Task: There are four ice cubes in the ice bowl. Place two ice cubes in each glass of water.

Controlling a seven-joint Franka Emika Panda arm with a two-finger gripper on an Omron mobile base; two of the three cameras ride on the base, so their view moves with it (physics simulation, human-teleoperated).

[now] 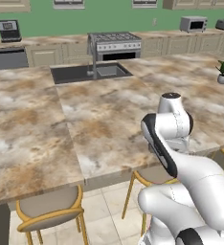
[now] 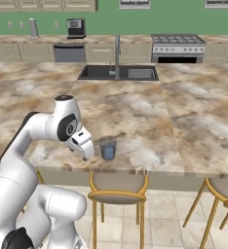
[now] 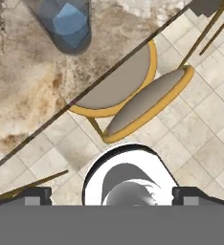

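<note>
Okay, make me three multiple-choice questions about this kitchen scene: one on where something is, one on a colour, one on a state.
1. Where does the glass of water stand?
A. in the sink
B. on the counter near its front edge
C. on a stool

2. What colour are the stool frames?
A. yellow
B. black
C. red

3. How is the gripper?
A. shut on the glass
B. shut on nothing
C. open, holding nothing

Answers:
1 B, the right base view shows it by the counter edge above a stool.
2 A, the rims and legs are yellow.
3 C, its fingers stand wide apart.
</note>
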